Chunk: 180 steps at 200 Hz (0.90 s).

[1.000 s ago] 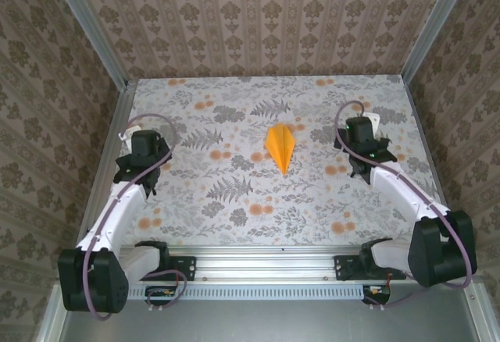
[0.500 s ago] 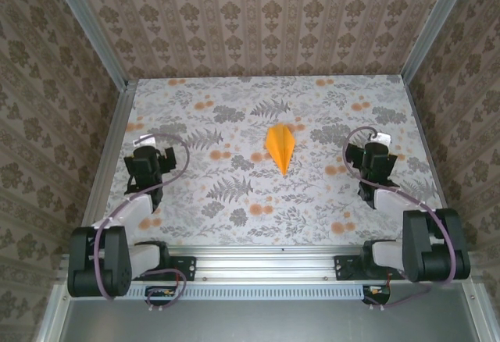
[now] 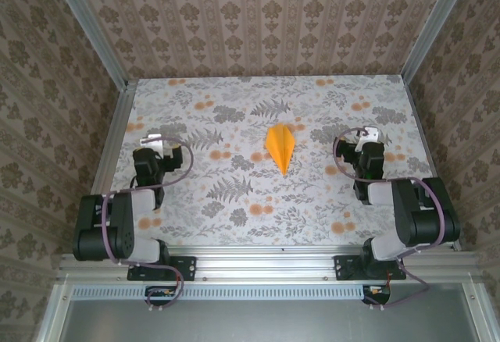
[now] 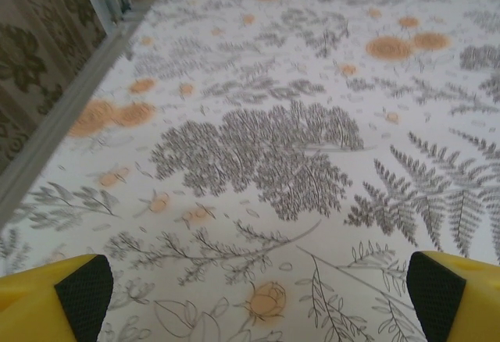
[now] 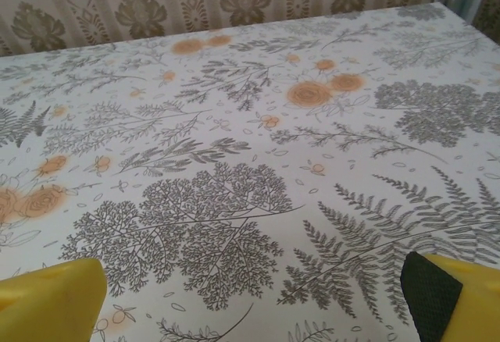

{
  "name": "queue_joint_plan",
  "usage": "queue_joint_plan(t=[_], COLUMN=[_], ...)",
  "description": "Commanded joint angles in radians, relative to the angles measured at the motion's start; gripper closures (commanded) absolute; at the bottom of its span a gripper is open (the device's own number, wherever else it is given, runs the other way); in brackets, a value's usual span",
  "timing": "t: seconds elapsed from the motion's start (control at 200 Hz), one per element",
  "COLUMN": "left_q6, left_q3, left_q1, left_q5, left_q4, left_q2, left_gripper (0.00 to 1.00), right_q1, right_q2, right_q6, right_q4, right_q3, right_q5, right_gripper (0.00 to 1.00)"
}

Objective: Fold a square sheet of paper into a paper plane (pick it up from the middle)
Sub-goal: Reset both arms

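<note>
Left hand [image 4: 258,295], nearest me: fingers [image 4: 82,291] spread wide apart, nothing between them, low over the printed counter [image 4: 258,147]. It sits close to the counter's left edge.

Right hand [image 5: 246,299]: also fully apart and holding nothing, low over the counter near the right edge. The two hands are well apart from each other.

Farther out, mid-counter and between the hands: plane [image 3: 280,147], plain orange, a narrow dart with its point toward the near edge. It seems to lie flat, though the overhead view is too small to be sure. It touches neither hand.

Beyond it: patterned wall [image 3: 258,22].
</note>
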Motion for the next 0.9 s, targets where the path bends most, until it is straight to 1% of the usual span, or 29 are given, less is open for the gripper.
queue_joint_plan(t=[0.0,0.055,0.1,0.13,0.17,0.205,0.895], left_q6=[0.005,0.004,0.004,0.009,0.017,0.026,0.029], left_q3=[0.041,0.051,0.056,0.057,0.070,0.073,0.077], left_q1=[0.004,0.004,-0.001,-0.008,-0.020,-0.028,-0.029], left_q5=[0.041,0.029,0.023,0.004,-0.010,-0.024,-0.014], left_q4=[0.065,0.082,0.049,0.068,0.032,0.037,0.024], left_q2=[0.056,0.092,0.079,0.089,0.085,0.089,0.090], left_gripper=[0.00,0.00,0.00,0.00,0.00,0.00,0.00], right_q1=[0.004,0.004,0.011,0.019,0.025,0.028,0.029], right_q2=[0.016,0.020,0.020,0.020,0.020,0.021,0.020], right_q6=[-0.017,-0.018,-0.020,-0.024,-0.029,-0.030,-0.030], right_q4=[0.099,0.101,0.084,0.076,0.050,0.051,0.052], right_q3=[-0.027,-0.024,-0.013,-0.008,0.003,0.004,0.002], right_q5=[-0.034,-0.030,-0.015,0.003,0.022,0.026,0.025], right_gripper=[0.00,0.00,0.00,0.00,0.00,0.00,0.00])
